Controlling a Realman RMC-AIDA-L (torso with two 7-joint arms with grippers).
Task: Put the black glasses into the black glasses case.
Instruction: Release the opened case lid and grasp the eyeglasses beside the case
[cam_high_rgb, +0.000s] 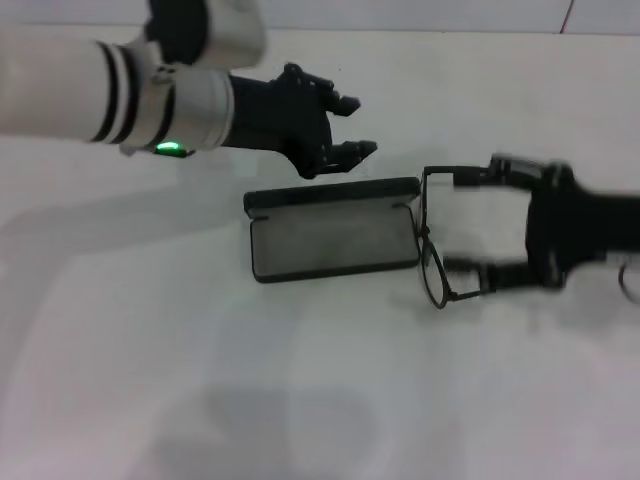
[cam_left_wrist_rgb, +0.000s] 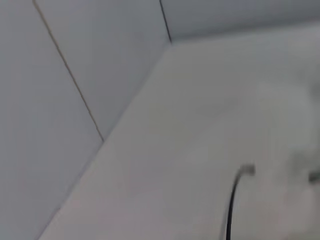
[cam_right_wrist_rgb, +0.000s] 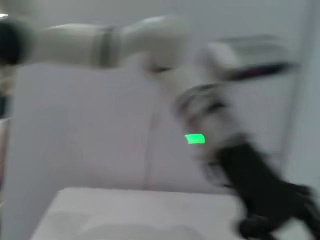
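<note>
The right tool (cam_high_rgb: 470, 225), its fingers spread wide, was at the black glasses (cam_high_rgb: 433, 240) just beside the black glasses case (cam_high_rgb: 333, 238), which lay lid-up on the white worktop (cam_high_rgb: 300, 400); whether it truly bore on the glasses could not be told. The left tool (cam_high_rgb: 352, 125) hovered open just beyond the case. One pair, one case, nothing yet inside.
</note>
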